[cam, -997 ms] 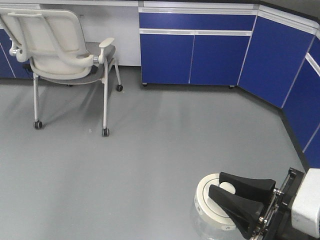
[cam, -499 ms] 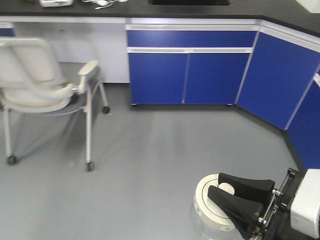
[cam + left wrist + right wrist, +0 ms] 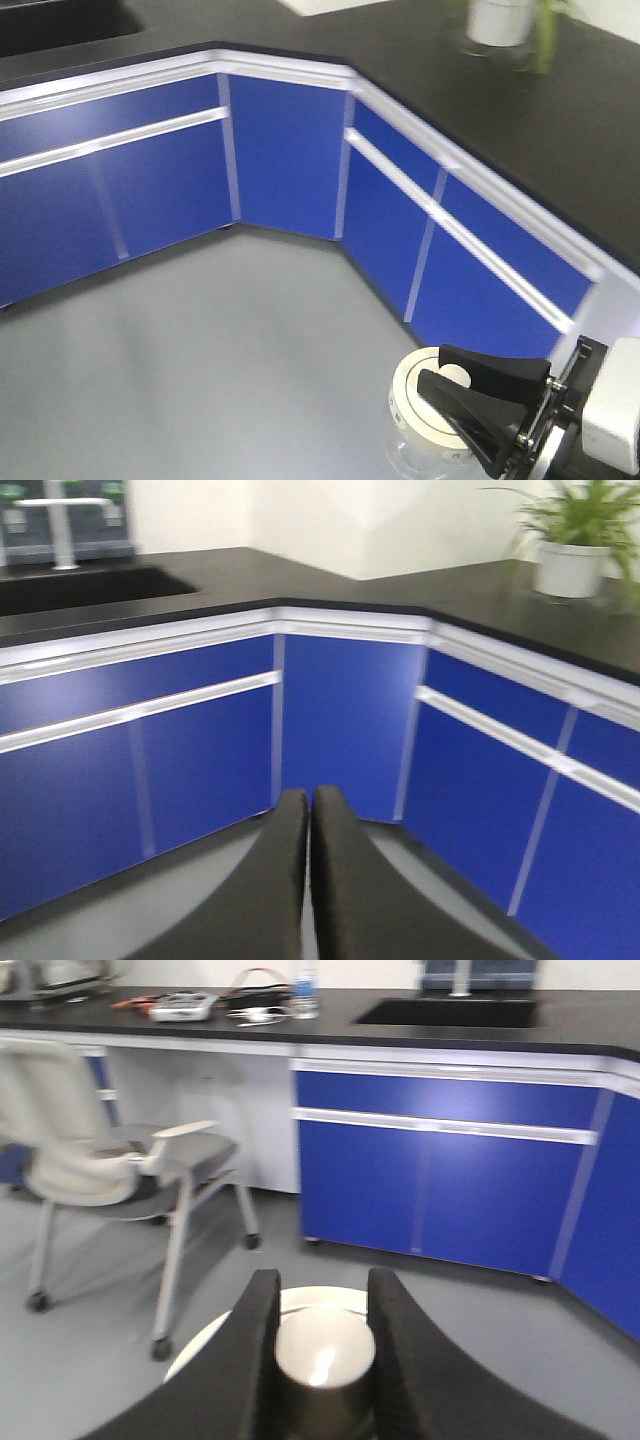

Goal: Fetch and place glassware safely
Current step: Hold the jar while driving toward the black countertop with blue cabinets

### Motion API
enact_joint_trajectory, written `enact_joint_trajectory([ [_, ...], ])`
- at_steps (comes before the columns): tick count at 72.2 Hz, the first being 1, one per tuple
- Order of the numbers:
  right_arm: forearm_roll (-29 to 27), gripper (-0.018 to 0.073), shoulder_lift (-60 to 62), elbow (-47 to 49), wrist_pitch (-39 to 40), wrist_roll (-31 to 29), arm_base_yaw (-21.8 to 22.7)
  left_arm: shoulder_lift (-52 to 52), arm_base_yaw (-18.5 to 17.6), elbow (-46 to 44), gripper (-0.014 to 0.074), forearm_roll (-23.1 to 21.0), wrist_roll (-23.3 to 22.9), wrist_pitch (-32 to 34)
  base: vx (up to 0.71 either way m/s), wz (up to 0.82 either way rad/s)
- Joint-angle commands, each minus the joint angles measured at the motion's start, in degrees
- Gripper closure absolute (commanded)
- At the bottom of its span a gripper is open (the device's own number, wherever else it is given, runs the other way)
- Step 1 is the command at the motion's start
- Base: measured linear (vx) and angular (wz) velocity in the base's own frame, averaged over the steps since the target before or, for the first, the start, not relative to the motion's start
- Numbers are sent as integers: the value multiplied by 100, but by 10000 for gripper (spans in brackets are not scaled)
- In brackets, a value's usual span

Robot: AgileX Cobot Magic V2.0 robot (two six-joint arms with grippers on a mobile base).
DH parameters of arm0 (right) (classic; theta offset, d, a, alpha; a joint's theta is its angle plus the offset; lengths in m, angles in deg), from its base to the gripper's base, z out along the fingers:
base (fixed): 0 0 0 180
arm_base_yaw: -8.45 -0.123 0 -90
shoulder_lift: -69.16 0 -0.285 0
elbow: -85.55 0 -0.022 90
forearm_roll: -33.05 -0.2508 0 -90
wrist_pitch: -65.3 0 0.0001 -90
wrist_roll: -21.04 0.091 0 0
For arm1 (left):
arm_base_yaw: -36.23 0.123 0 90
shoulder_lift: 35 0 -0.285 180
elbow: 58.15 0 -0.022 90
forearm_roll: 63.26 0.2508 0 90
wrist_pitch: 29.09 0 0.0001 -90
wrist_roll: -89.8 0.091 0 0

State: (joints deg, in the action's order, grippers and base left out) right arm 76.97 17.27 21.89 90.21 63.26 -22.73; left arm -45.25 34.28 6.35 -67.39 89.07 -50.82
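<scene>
Carry step in hand: right claw (image 3: 322, 1310) clamped on the jar (image 3: 415, 405) by its lid knob (image 3: 322, 1355); left claw (image 3: 308, 815) together, empty. Next: approach the tabletop (image 3: 480, 110) at one o'clock and set down level.

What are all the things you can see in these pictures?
Jar: one, clear with cream lid, in the right gripper.
Cabinets: several, blue, along the walls.
Counter: one, black, on the cabinets.
Sink: one, black, set in the counter.
Plant: one, green, in a white pot on the counter.
Chair: one, white, on the grey floor.
Left gripper: one, black, shut, empty.
Right gripper: one, black, shut on the jar's knob.
</scene>
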Motion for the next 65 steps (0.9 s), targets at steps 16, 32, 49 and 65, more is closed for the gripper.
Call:
enact_joint_trajectory([
  [16,-125,560,30,192,465,-33,11,-74,-7,-132,603,-52,-36,404,20,-85],
  [32,-125,560,30,192,456,-33,11,-74,-7,-132,603,-52,-36,404,15,-77],
  [49,-125,560,30,192,456,-33,11,-74,-7,-132,603,-52,-36,404,12,-82],
  [65,-125,560,30,192,456,-33,11,-74,-7,-132,603,-52,-36,404,12,-78],
])
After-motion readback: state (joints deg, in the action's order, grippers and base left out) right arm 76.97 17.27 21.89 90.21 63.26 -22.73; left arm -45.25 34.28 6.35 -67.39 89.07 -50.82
